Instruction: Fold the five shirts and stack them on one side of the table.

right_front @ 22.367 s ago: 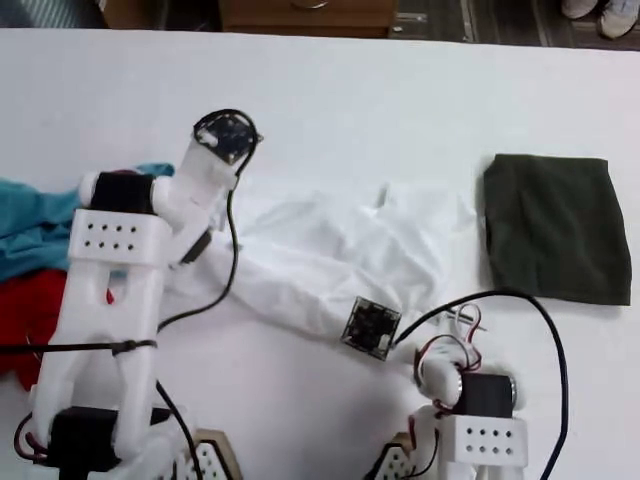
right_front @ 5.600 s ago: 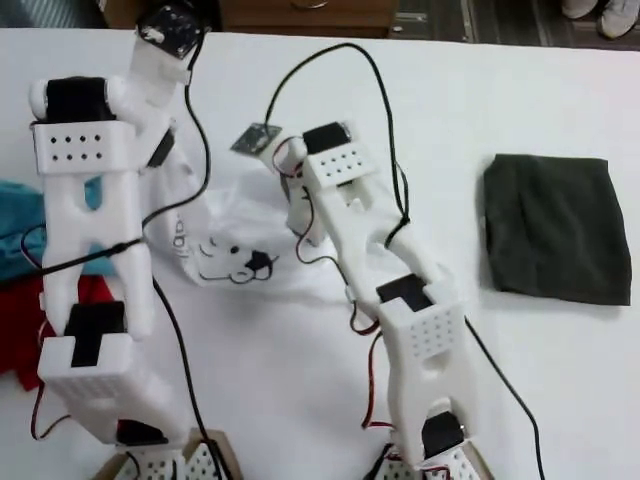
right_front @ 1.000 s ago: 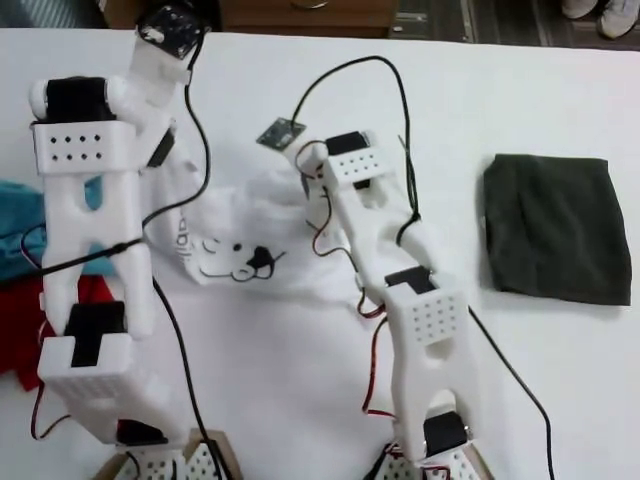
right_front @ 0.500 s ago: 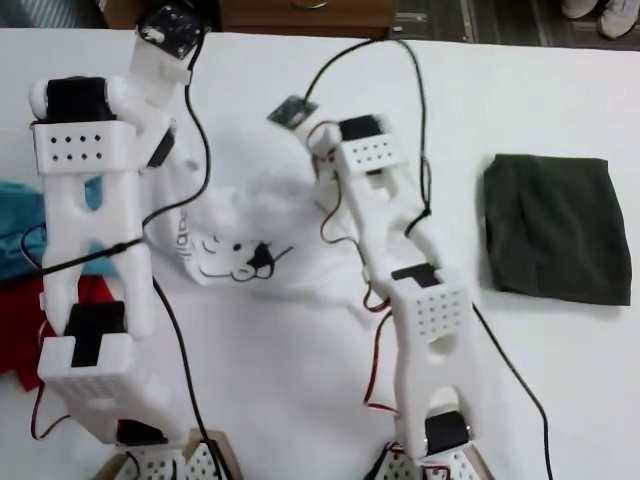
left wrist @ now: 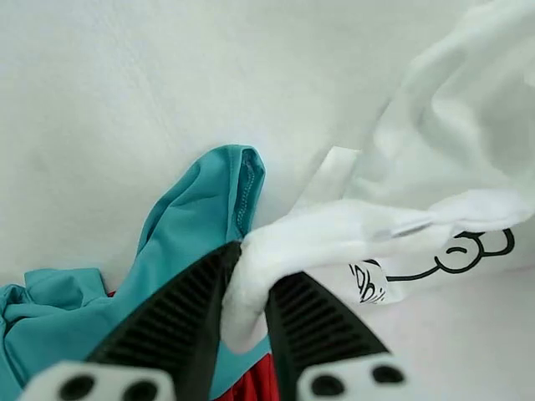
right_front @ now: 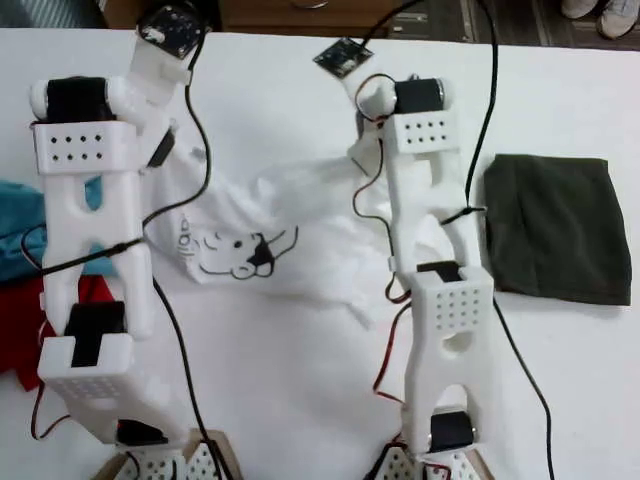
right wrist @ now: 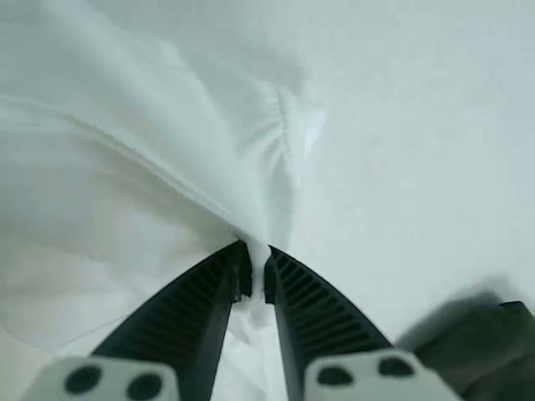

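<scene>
On table [right_front: 560, 90], four shirts [right_front: 555, 225], white shirt [right_front: 300, 220] in left gripper [left wrist: 251, 280], right gripper [right wrist: 255, 261]

shirts 4: white [right_front: 300, 225], green [right_front: 555, 225], teal [right_front: 15, 230], red [right_front: 20, 335] | arms 2: left [right_front: 90, 230], right [right_front: 440, 290] | table [right_front: 280, 400] 1

Black bear [right_front: 250, 257] on white shirt [right_front: 310, 200] — green shirt [right_front: 555, 228].

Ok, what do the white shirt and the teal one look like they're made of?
The white shirt: soft matte knit, probably cotton jersey; it drapes in loose, dull folds and bunches easily where it is pinched. The teal shirt: smoother fabric with a slight sheen and a stitched hem, possibly synthetic; hard to be sure.
</scene>
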